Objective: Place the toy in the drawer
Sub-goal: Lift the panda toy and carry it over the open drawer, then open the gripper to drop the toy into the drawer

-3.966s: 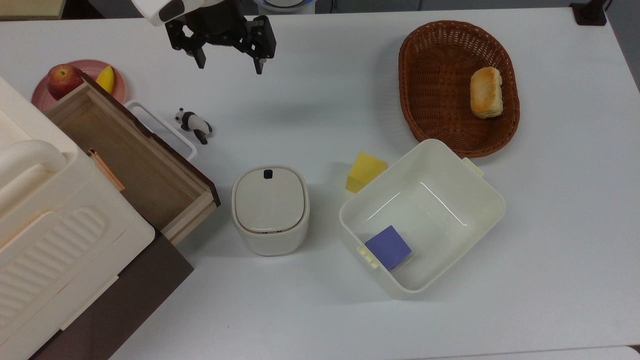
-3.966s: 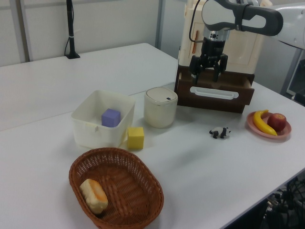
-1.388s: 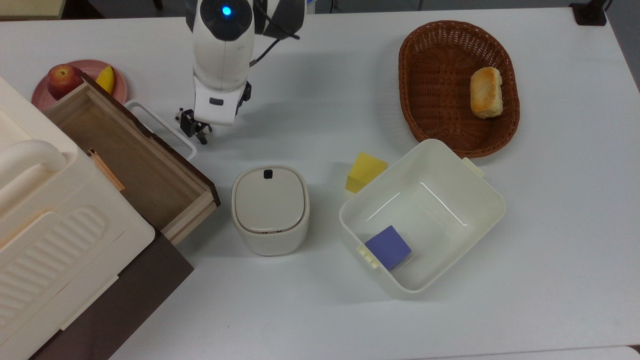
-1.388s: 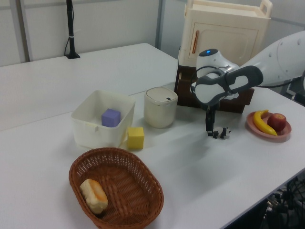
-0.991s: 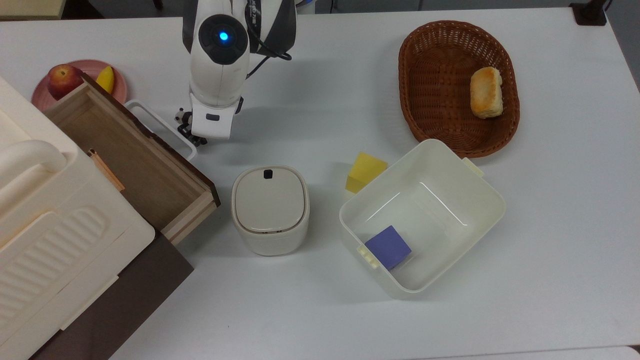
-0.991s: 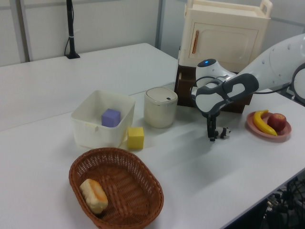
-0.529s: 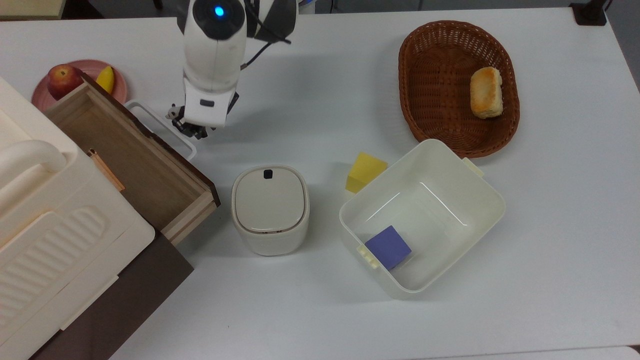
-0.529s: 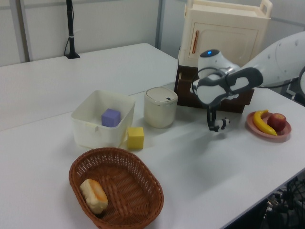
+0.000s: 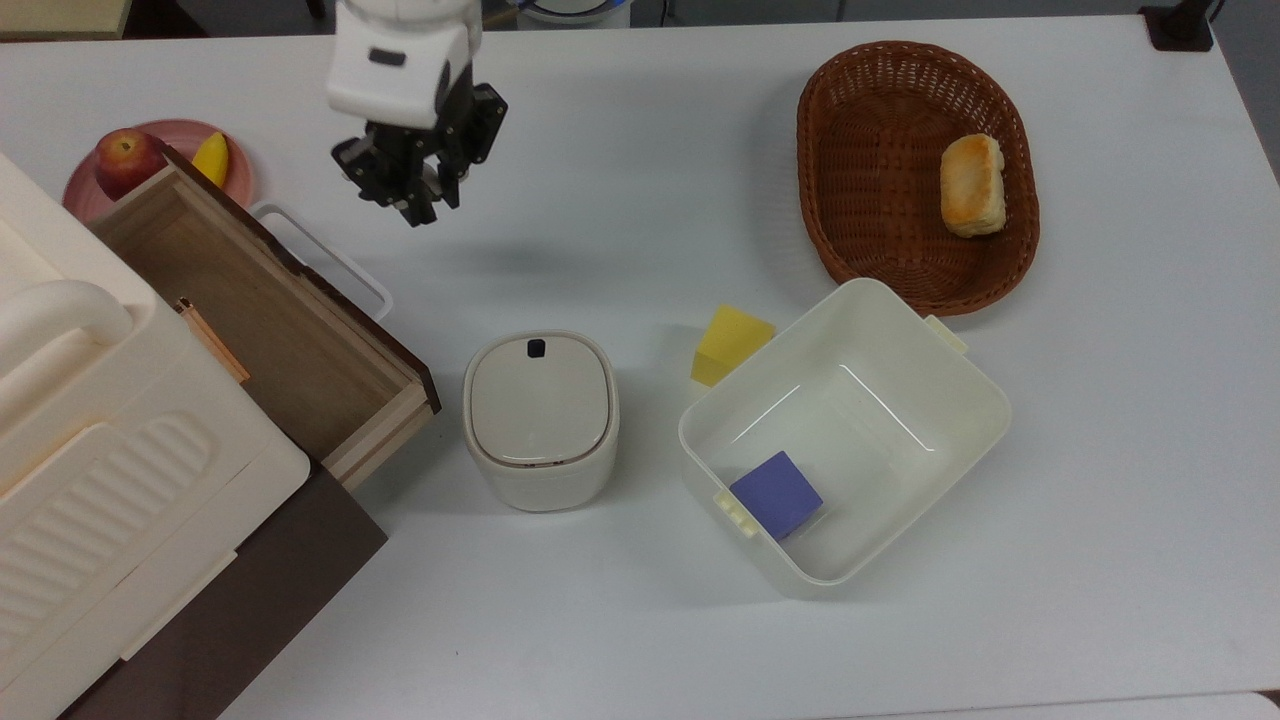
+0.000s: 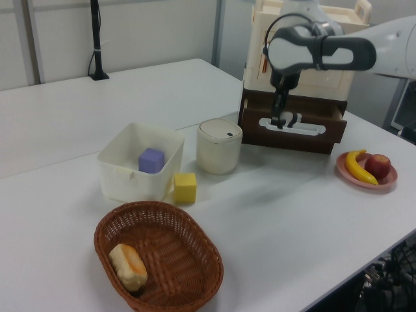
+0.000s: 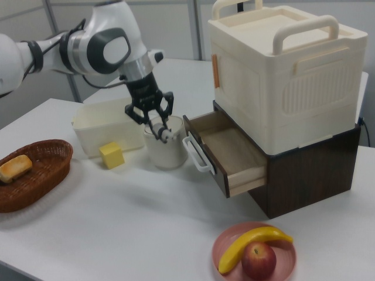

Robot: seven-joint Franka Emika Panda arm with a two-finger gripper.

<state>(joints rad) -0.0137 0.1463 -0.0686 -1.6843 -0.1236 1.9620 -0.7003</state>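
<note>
I see the jaws (image 11: pixel 159 133) closed on one tiny black-and-white panda figurine (image 11: pixel 166 135), lifted clear of the white tabletop (image 9: pixel 620 200); in the top view the panda seems hidden under them, at 1 o'clock from the one shallow light-wood drawer with a dark front and white loop handle (image 9: pixel 262 315), which stands open. I count one yellow block (image 9: pixel 730 343), one purple cube (image 9: pixel 776 493) in one cream plastic bin (image 9: pixel 960 400), one brown wicker basket (image 9: pixel 860 230).
</note>
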